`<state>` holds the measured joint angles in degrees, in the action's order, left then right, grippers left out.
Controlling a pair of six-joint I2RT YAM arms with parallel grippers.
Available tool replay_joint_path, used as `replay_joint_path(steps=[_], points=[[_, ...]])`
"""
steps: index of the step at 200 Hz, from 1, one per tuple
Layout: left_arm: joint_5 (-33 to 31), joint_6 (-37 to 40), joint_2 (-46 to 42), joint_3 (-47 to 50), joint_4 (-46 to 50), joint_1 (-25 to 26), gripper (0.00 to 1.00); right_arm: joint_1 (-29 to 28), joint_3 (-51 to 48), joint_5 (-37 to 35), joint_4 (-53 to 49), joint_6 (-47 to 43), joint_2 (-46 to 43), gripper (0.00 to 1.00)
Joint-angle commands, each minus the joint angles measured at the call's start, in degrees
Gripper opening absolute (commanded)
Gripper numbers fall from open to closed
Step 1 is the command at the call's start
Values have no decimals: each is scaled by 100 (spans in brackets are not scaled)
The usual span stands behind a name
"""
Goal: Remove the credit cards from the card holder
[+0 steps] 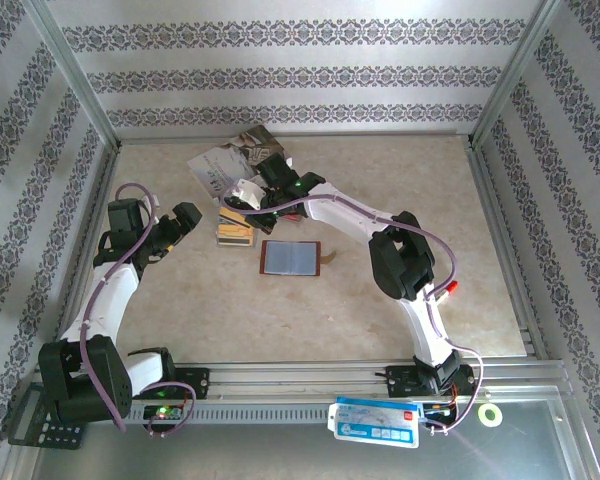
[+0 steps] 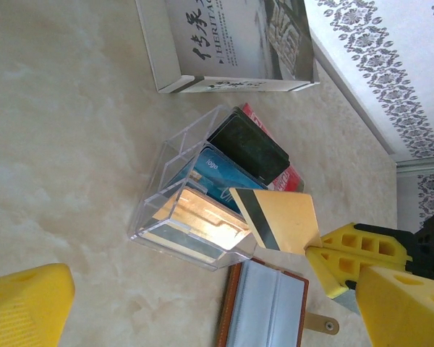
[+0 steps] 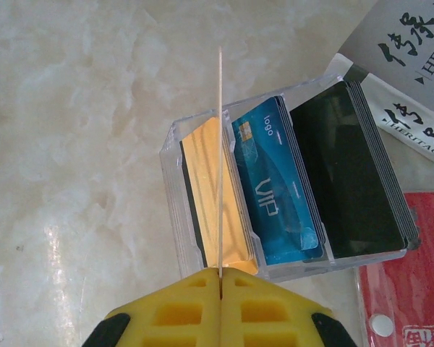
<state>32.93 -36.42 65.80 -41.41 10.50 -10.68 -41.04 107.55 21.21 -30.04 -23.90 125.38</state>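
Marbled beige table; right gripper pinches a gold card edge-on, lengthwise above the gold stack in a clear tray; left gripper spread.

Clear box: three stepped slots, sitting on the marble-look tabletop in front of me.
Booklet: white-grey, just beside my box.
Red sleeve: flat, against the box.
Blue-white packet: near rail, by a green ring.

The right arm stretches across the table, its right gripper closed just above a small box of cards. Just beside it, the card holder lies open, lining up. The left gripper hangs nearby, a booklet behind.
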Motion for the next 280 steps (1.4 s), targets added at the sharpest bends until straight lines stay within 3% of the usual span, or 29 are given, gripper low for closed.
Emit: replay_joint_path(steps=[1, 121, 179, 202, 238, 263, 280], points=[[172, -53, -46, 88, -332, -101, 100, -50, 198, -67, -132, -320, 184, 0], [219, -40, -24, 43, -311, -110, 100, -45, 537, 29, -495, -704, 478, 0], [234, -49, -45, 35, -300, -110, 100, -70, 710, -120, -584, -593, 567, 18], [233, -49, -43, 12, -288, -111, 100, -77, 728, -245, -540, -459, 444, 20], [254, -18, -51, -8, -246, -110, 100, -68, 612, -481, -432, 281, -24, 24], [257, 52, -57, -25, -165, -109, 100, -71, 211, -962, -208, 1500, -488, 37], [252, 68, -42, -19, -159, -110, 100, -71, -215, -1272, -44, 2483, -812, 38]])
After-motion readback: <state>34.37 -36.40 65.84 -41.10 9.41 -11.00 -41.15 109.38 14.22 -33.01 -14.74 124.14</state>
